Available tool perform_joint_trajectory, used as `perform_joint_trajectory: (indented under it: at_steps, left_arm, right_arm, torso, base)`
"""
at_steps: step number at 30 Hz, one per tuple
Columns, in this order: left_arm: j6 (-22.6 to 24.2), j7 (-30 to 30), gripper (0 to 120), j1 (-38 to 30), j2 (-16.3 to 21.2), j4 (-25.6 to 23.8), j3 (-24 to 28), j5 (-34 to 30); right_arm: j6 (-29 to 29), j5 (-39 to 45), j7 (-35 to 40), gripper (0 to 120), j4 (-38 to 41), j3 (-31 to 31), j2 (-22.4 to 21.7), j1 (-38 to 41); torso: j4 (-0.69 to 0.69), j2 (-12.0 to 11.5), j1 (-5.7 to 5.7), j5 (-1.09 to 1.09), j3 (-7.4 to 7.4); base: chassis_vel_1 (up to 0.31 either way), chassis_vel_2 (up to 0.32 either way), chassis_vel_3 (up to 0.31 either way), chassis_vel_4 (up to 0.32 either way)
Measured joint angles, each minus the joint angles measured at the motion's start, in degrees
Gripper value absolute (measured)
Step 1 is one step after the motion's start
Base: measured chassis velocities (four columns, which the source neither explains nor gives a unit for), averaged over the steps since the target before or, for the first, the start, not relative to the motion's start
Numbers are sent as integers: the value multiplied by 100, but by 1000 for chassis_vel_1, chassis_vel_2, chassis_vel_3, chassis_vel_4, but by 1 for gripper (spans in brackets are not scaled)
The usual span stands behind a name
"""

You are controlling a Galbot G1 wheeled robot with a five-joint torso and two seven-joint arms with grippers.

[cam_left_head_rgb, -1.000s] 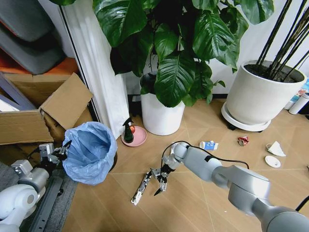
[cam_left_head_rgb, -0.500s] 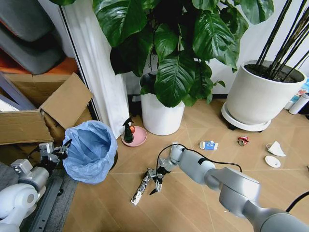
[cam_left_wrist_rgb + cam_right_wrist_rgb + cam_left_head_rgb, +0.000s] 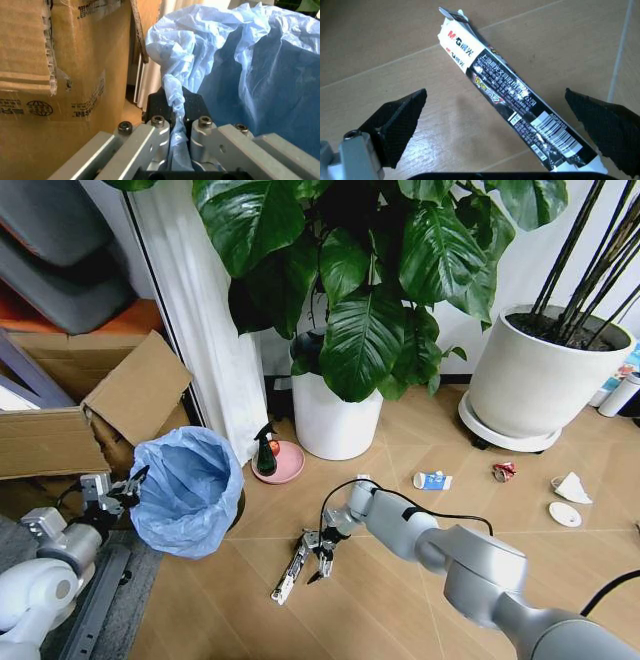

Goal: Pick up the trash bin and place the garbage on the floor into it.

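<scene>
— What can't you make out?
— I can't read the small print on the wrapper [image 3: 520, 101]; its lower end is cut off.
— And the trash bin [image 3: 187, 492]?
— Its black wall is almost all hidden under the blue bag [image 3: 250, 75].

Left tool [image 3: 128, 489] clamped, right tool [image 3: 314, 554] spread.

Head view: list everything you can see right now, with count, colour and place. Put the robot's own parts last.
Bin: one, blue bag liner, floor at left.
Wrapper: one long, black and white, floor at centre.
Carton: one, blue-white, floor right of centre.
Can: one, red, crushed, beside the right pot.
Paper wad: one, white, far right.
Lid: one, white, beside the wad.
Spray bottle: one, dark, on a pink dish.
Pots: two, white, with plants.
Cardboard box: one, brown, far left.
Left gripper: shut on the bin's bag.
Right gripper: open over the wrapper.
</scene>
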Motion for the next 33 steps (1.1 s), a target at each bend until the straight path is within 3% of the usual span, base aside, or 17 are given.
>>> perform_joint_trajectory:
  at_steps: [33]
  left_arm:
    - [-6,-3,0,-18,-33,-67,-5,-28]
  right_arm:
    - [-89,-180,309,100,-313,-55,298,-123]
  torso:
    - [0,0,0,0,0]
  base:
    - [0,0,0,0]
